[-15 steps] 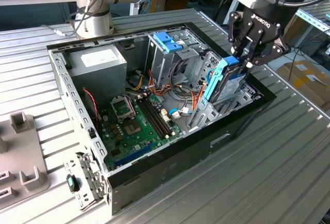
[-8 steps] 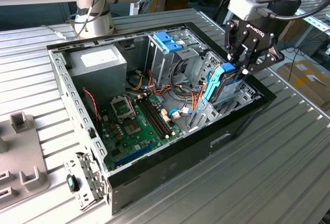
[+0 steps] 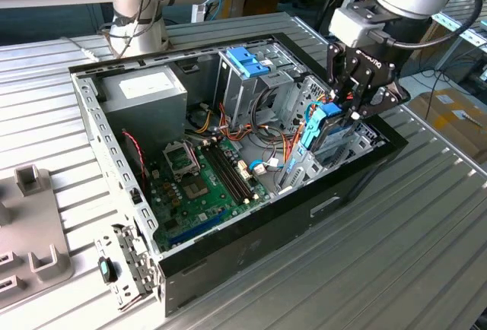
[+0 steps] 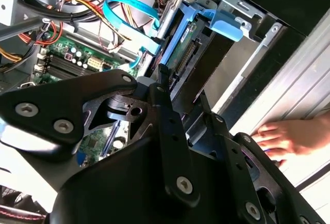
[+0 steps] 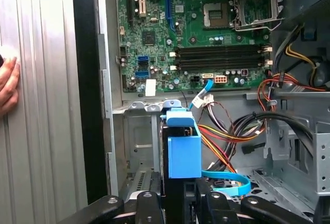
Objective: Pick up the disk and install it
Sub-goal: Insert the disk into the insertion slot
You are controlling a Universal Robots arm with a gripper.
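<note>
Disk (image 5: 184, 157) half hidden in tool (image 5: 181, 206)

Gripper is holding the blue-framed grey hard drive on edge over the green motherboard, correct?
Not over the green motherboard: the gripper holds the blue-framed grey hard drive on edge at the metal drive bay beside it, seen at the exterior view's right.

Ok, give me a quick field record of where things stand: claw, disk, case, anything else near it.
claw: shut on the disk, above the case's end at the exterior view's right
disk: on edge, blue frame showing, at the drive bay by the case wall
case: open, lying on the ribbed table, motherboard exposed
person's hand: on the table just outside the case wall
</note>
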